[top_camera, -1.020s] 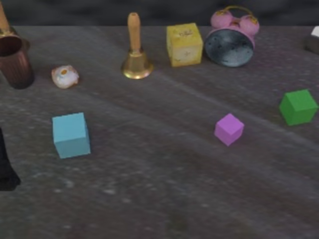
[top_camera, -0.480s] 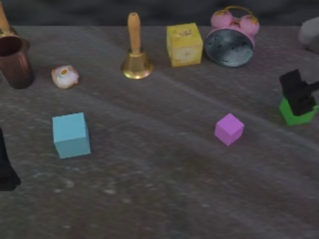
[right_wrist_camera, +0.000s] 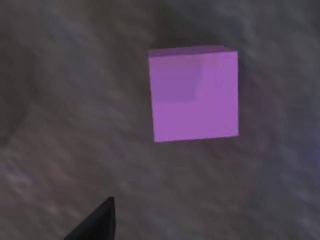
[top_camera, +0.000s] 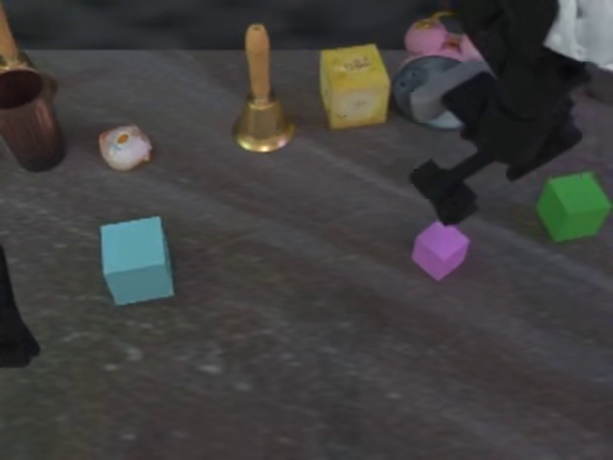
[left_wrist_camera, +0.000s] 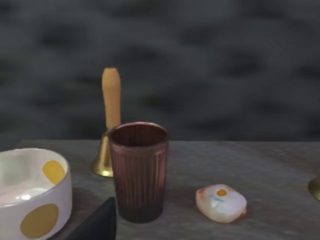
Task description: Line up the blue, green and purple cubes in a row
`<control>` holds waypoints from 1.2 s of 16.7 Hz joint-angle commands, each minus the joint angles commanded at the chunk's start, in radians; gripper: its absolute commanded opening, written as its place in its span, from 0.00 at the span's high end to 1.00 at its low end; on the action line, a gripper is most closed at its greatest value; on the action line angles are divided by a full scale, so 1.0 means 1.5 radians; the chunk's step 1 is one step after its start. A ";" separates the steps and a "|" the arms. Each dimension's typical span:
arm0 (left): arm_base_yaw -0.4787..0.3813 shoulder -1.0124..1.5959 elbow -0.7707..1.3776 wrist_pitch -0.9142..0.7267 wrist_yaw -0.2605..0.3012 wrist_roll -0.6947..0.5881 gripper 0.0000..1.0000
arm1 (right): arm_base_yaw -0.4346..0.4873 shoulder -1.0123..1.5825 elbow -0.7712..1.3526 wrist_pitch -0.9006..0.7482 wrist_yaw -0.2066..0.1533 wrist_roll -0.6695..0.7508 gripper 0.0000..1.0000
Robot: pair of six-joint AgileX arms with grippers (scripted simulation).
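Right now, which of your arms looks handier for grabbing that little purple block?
My right arm, probably. The right gripper hangs just above the purple cube, which sits in the upper middle of its wrist view. My left arm sits parked at the table's left edge, beyond the blue cube.

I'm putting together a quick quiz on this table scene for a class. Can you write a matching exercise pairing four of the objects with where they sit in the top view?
Things:
1. blue cube
2. green cube
3. purple cube
4. yellow cube

Places:
A. near the table's right edge
B. far side, between the bell and the alarm clock
C. left part of the table, alone toward the front
D. just below the right gripper

Pairs: 1-C, 2-A, 3-D, 4-B
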 joint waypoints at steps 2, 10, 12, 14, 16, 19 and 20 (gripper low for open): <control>0.000 0.000 0.000 0.000 0.000 0.000 0.00 | 0.014 0.073 0.064 -0.035 0.000 -0.008 0.00; 0.000 0.000 0.000 0.000 0.000 0.000 0.00 | 0.027 0.141 0.129 -0.069 0.000 -0.016 0.00; 0.000 0.000 0.000 0.000 0.000 0.000 0.00 | 0.024 0.140 0.126 -0.066 0.000 -0.016 0.00; 0.000 0.000 0.000 0.000 0.000 0.000 0.00 | 0.026 0.150 0.108 -0.041 0.000 -0.017 0.00; 0.000 0.000 0.000 0.000 0.000 0.000 0.00 | 0.027 0.168 0.079 0.009 0.000 -0.017 0.00; 0.000 0.000 0.000 0.000 0.000 0.000 0.00 | 0.028 0.200 0.031 0.093 0.001 -0.015 0.00; 0.000 0.000 0.000 0.000 0.000 0.000 0.00 | 0.028 0.208 0.020 0.110 0.001 -0.015 0.00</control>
